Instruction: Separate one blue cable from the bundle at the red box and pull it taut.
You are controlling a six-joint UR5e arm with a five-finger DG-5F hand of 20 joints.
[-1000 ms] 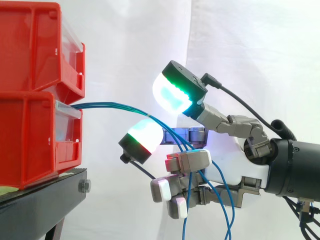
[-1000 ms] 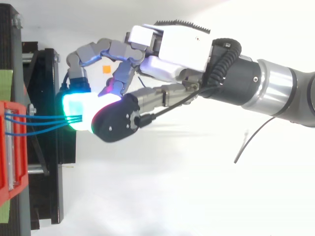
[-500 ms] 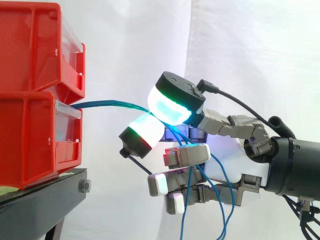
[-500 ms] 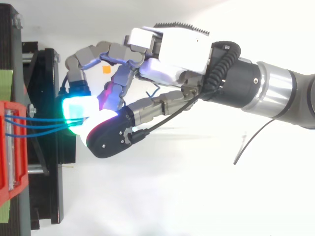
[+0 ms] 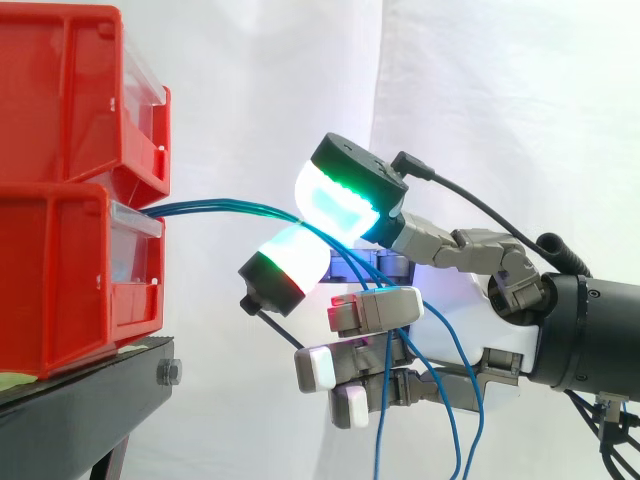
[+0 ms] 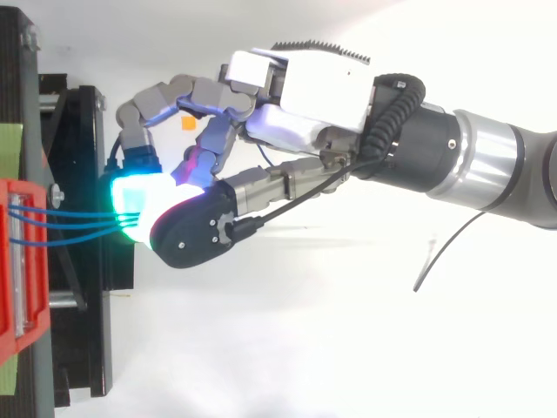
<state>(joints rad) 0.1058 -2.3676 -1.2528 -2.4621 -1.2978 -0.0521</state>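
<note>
The blue cables [image 5: 220, 209] are leaving the front lip of the lower red box [image 5: 60, 290] as a close bundle. They are running level to the right and passing between two glowing pads [image 5: 335, 200] of the hand [image 6: 322, 87]. Beyond the pads they are drooping in slack loops past the palm and out at the bottom of the side view. In the top view three strands are fanning slightly from the box and converging at the pads.

The hand is pinching: the upper pad and the lower pad [image 5: 290, 262] are pressing together on the cables, while the other fingers are curling beneath and holding nothing. Whether the pinch is taking one strand or several cannot be told.

Risks, as judged:
- The strands are lying together at the pads, so the pinch is likely gathering more than one. A pull would then be tightening the whole bundle.
- The thick, rounded pads may be letting a thin strand slip.
- The slack loops are hanging across the curled fingers and could be snagging there.
- A hard pull could be dragging the box forward.

The box is sitting beneath an upper red bin [image 5: 60, 100] on a black stand [image 5: 90, 400]. A white curtain [image 5: 500, 100] is hanging behind, and the top view is showing plain white ground under the arm.
</note>
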